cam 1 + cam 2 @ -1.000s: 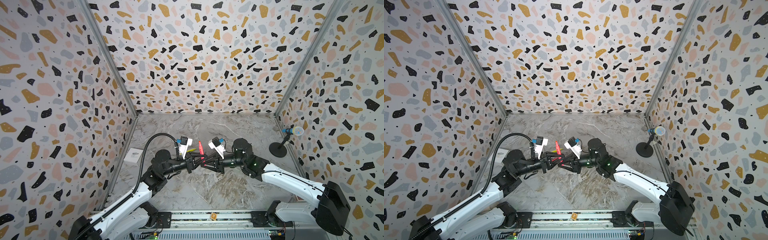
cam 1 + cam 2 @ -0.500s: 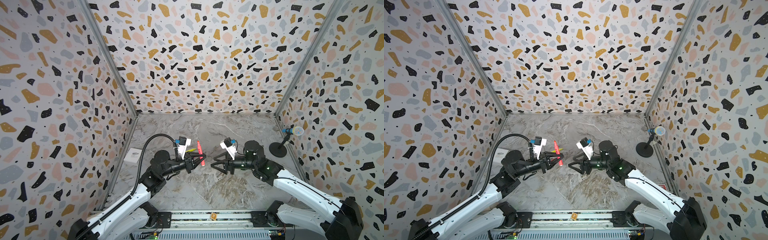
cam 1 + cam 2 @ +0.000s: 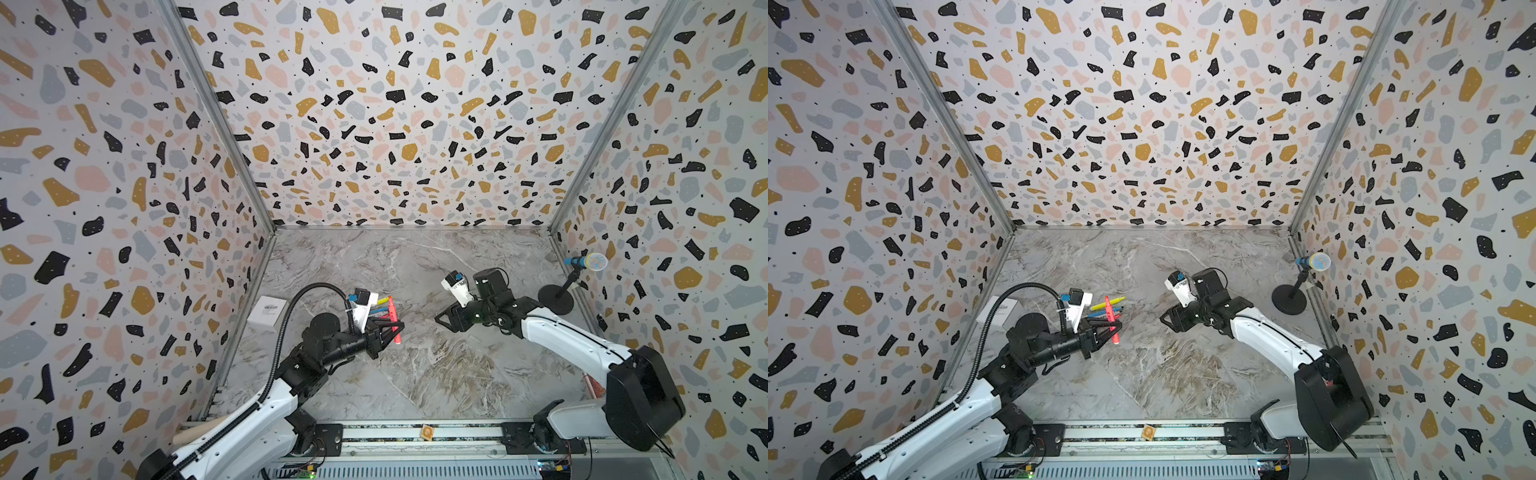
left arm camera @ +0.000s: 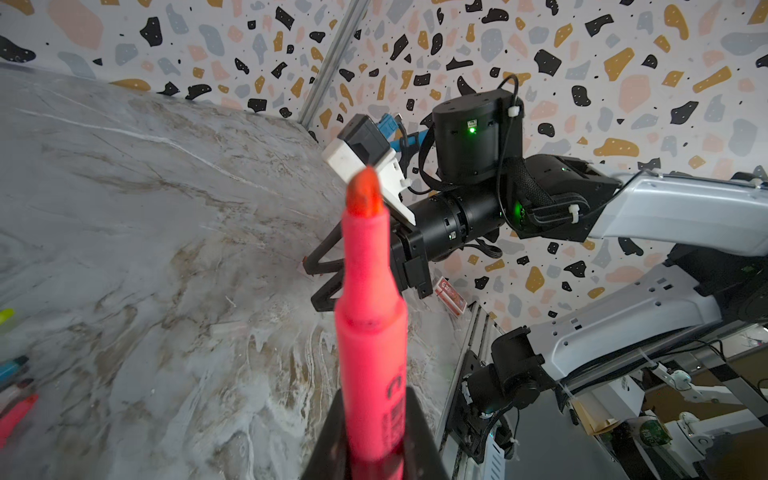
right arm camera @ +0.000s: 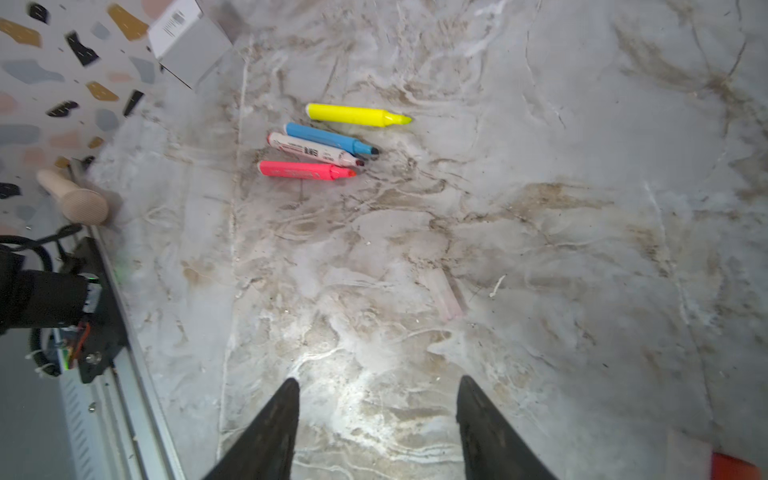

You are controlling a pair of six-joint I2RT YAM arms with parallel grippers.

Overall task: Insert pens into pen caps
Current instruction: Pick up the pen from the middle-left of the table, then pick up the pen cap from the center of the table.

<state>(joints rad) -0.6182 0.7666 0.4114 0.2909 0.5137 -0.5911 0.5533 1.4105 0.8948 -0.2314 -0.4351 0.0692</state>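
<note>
Against the left wall sits a small white box (image 3: 268, 309). Just right of it the left gripper (image 3: 395, 327) is clamped tight on a pink pen (image 4: 370, 332), held near its back end so the bare orange nib stands clear of the jaws, above the marble table (image 3: 415, 374). On the table beside that gripper lie four more uncapped pens in a close row, nibs all one way: a yellow pen (image 5: 353, 115), a light blue pen (image 5: 324, 138), a white pen (image 5: 311, 151) with print, and a second pink pen (image 5: 303, 171). Well apart to the right, the right gripper (image 5: 376, 384) hangs over the table, jaws spread wide with nothing between them. An orange-red shape (image 5: 733, 467) cut off at the edge of the right wrist view may be a pen cap, though too little shows to be sure. By the right wall stands a microphone (image 3: 586, 262).
</note>
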